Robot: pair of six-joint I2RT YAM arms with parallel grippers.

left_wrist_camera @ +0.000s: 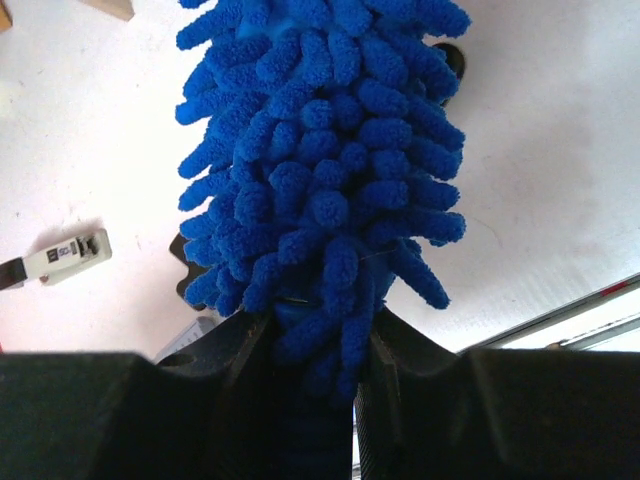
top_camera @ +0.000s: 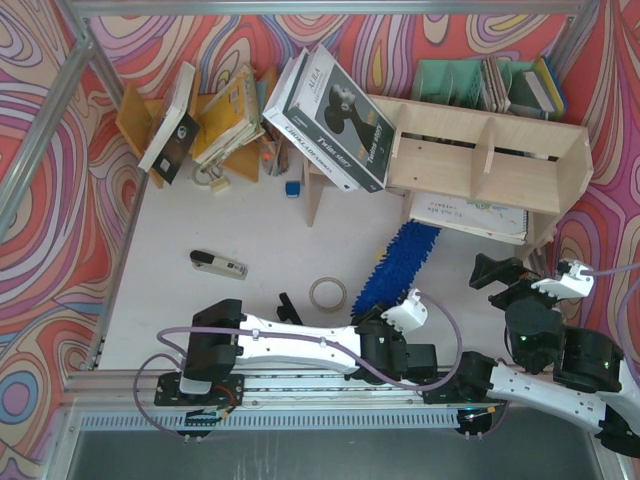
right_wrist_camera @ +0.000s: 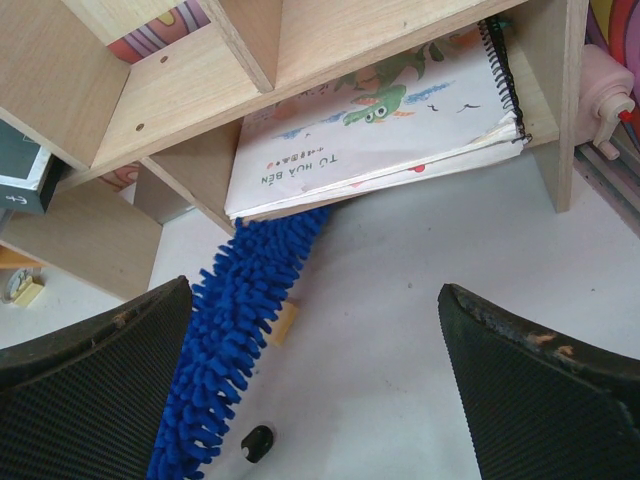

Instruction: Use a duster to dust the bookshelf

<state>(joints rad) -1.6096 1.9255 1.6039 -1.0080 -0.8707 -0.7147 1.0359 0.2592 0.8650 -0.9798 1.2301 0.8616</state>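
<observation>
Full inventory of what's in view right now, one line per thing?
bookshelf: 1, light plywood, back right
duster: 1, bright blue, tip at spiral book's edge
spiral book: 1, white cover, under bookshelf's lower board
big books: several, black-and-white, leaning at bookshelf's left end
file organizer: 1, teal, behind bookshelf
book rack: 1, orange-brown, back left
tape roll: 1, beige, centre front
stapler: 1, white-and-black, left
left pincer: shut on duster
right pincer: open, empty

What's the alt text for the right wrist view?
A fluffy blue duster reaches up to the edge of a spiral-bound book lying in the lower tier of the plywood bookshelf. The right gripper, open and empty, frames the foreground.
</observation>
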